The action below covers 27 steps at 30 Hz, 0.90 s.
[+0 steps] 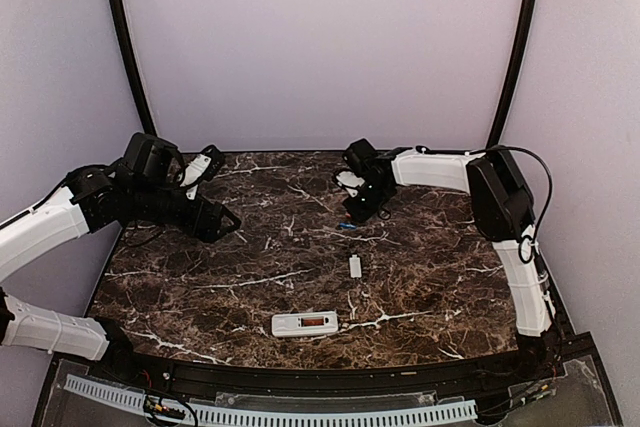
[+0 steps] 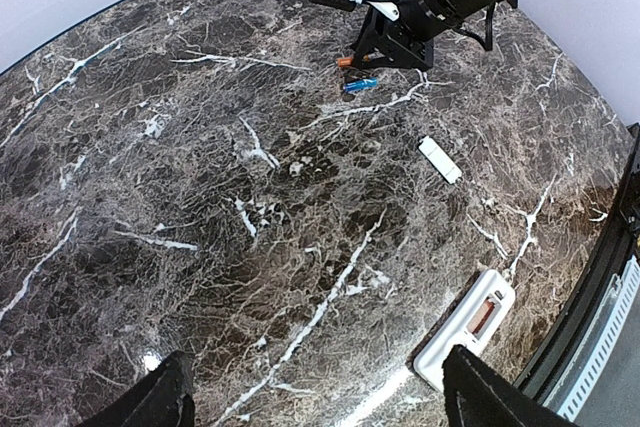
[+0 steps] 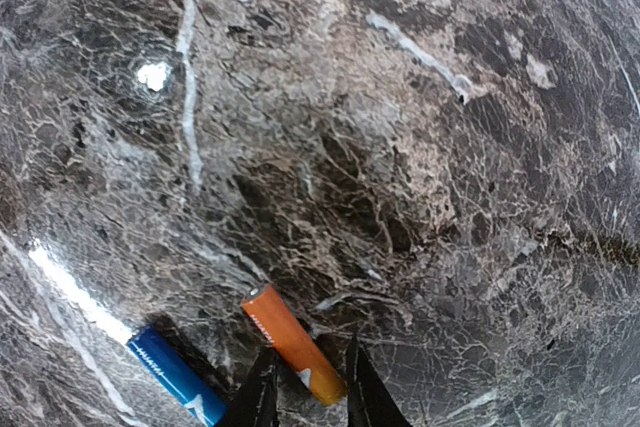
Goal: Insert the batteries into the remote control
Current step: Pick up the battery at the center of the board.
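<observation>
The orange-red battery (image 3: pixel 292 344) and the blue battery (image 3: pixel 170 375) lie side by side on the marble at the far middle. Both also show in the left wrist view, orange (image 2: pixel 344 62) and blue (image 2: pixel 360 84). My right gripper (image 3: pixel 310 397) is down over them, slightly open, with its fingertips on either side of the orange battery's near end. The white remote control (image 1: pixel 304 324) lies face down near the front edge, with a reddish-brown open recess in its back (image 2: pixel 482 315). My left gripper (image 2: pixel 320 397) is wide open and empty, hovering at the left.
A small white flat piece (image 1: pixel 355 267) lies on the marble between the batteries and the remote; it also shows in the left wrist view (image 2: pixel 440 159). The dark marble table (image 1: pixel 200 287) ends at a curved front edge with a black rail. Purple walls enclose the back and sides.
</observation>
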### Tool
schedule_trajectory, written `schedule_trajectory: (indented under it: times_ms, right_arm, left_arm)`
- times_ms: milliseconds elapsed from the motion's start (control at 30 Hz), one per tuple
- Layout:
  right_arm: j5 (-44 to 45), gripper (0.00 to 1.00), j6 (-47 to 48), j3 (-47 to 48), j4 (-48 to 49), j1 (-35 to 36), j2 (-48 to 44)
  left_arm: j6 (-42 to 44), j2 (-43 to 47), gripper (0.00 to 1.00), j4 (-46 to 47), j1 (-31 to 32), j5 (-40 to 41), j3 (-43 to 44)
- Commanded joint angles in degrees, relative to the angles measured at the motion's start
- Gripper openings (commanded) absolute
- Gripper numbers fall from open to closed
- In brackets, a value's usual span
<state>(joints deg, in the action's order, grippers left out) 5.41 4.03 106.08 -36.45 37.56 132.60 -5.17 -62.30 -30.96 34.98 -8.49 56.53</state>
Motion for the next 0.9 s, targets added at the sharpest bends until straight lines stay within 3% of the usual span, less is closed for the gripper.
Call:
schedule_trajectory:
  times_ms: [0,233,367,500,867]
  right_arm:
    - [-1.3,0.22,0.2,-1.5,-0.6,-0.5,1.6]
    - [-2.5,0.17,1.0,-2.3,-0.2,-1.5,1.5]
    - [-8.4,0.21,4.1,-0.2,-0.7,-1.5,2.6]
    - [-8.2,0.20,5.3,3.4,-4.0,-1.5,5.1]
    - [-4.0,0.03,6.8,0.2,-4.2,-1.6,2.1]
  left_arm:
    - [0.6,0.0,0.85,-1.2,-0.4,0.4,-0.1]
    - [0.6,-0.3,0.85,-1.2,-0.4,0.2,0.4]
    - [0.7,-0.4,0.85,-1.3,-0.4,0.3,0.4]
    - [0.3,-0.3,0.85,-1.2,-0.4,0.3,0.5]
    - [0.2,1.5,0.85,-2.2,-0.4,1.1,-0.1]
